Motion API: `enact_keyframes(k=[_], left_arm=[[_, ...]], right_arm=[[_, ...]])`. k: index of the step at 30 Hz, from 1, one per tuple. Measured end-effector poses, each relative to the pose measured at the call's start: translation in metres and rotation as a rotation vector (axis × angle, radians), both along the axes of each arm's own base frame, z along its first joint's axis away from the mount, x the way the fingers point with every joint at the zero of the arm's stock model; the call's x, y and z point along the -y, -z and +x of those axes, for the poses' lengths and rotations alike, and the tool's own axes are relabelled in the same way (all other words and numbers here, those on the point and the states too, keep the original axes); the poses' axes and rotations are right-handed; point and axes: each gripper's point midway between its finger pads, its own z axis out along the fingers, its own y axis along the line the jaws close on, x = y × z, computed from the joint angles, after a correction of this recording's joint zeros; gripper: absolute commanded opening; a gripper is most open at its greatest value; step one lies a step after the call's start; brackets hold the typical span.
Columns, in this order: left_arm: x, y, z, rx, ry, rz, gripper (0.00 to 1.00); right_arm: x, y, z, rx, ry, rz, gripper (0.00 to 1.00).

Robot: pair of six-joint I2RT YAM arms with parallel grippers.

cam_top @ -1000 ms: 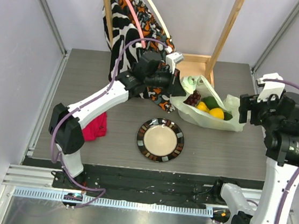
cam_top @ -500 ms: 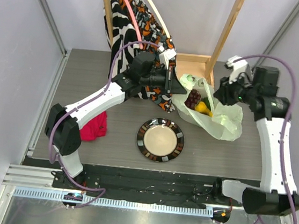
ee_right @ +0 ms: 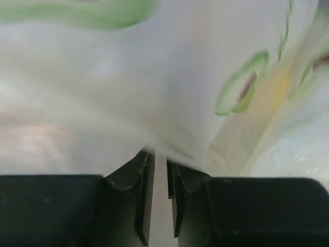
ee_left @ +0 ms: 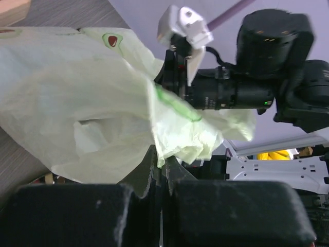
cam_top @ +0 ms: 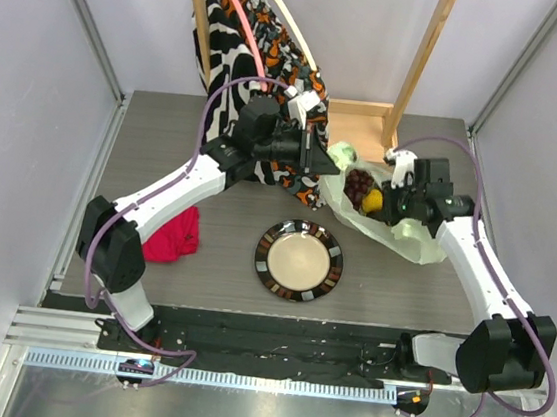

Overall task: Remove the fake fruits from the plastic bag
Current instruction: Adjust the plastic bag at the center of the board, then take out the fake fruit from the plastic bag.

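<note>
The plastic bag (cam_top: 411, 236) lies at the right of the table, pale green-white and crinkled, mouth facing left. Inside the mouth show fake fruits: a dark red grape bunch (cam_top: 359, 183) and a yellow fruit (cam_top: 371, 201); any others are hidden by film. My left gripper (cam_top: 326, 160) is shut on the bag's left rim; in the left wrist view its jaws (ee_left: 160, 160) pinch a bunched fold of the bag (ee_left: 77, 103). My right gripper (cam_top: 392, 199) is at the right rim. In the right wrist view its jaws (ee_right: 160, 154) stand nearly together with a gap between them and the bag's film (ee_right: 154, 77) in front of their tips, not gripped.
A dark-rimmed plate (cam_top: 299, 260) sits in front of the bag. A red cloth (cam_top: 177, 237) lies at the left. Zebra and orange patterned cloth bags (cam_top: 247, 44) hang from a wooden frame (cam_top: 422, 54) at the back, just behind my left arm.
My right arm has swung in from the right edge to the bag's mouth and its jaws have narrowed. The bag has been drawn together. My left gripper kept its hold.
</note>
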Motion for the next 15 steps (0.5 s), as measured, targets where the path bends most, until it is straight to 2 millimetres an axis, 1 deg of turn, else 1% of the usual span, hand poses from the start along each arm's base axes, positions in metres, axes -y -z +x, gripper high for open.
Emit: enact_keyframes(k=[1, 2, 3, 5, 8, 11, 12, 15], left_arm=[[-0.002, 0.003, -0.001, -0.003, 0.000, 0.006, 0.00], [-0.005, 0.007, -0.001, -0.002, -0.003, 0.015, 0.00], [-0.007, 0.013, -0.003, -0.008, -0.003, 0.024, 0.00], [-0.011, 0.021, -0.006, -0.011, -0.002, 0.041, 0.00], [-0.015, 0.029, -0.010, 0.002, 0.009, 0.061, 0.00], [-0.017, 0.030, -0.014, 0.036, 0.035, 0.075, 0.00], [-0.016, 0.030, -0.017, 0.047, 0.045, 0.078, 0.00], [-0.014, 0.029, -0.024, 0.072, 0.074, 0.082, 0.00]], right_arm=[[0.012, 0.018, -0.004, -0.034, 0.062, -0.040, 0.24], [0.023, 0.031, -0.010, -0.069, 0.111, -0.067, 0.27], [0.032, 0.040, -0.014, -0.095, 0.150, -0.088, 0.28], [0.040, 0.047, -0.022, -0.119, 0.190, -0.096, 0.30], [0.041, 0.045, -0.037, -0.109, 0.194, -0.081, 0.32], [0.040, 0.040, -0.047, -0.078, 0.196, -0.062, 0.40], [0.040, 0.039, -0.047, -0.073, 0.200, -0.056, 0.44], [0.042, 0.040, -0.039, -0.063, 0.213, -0.050, 0.50]])
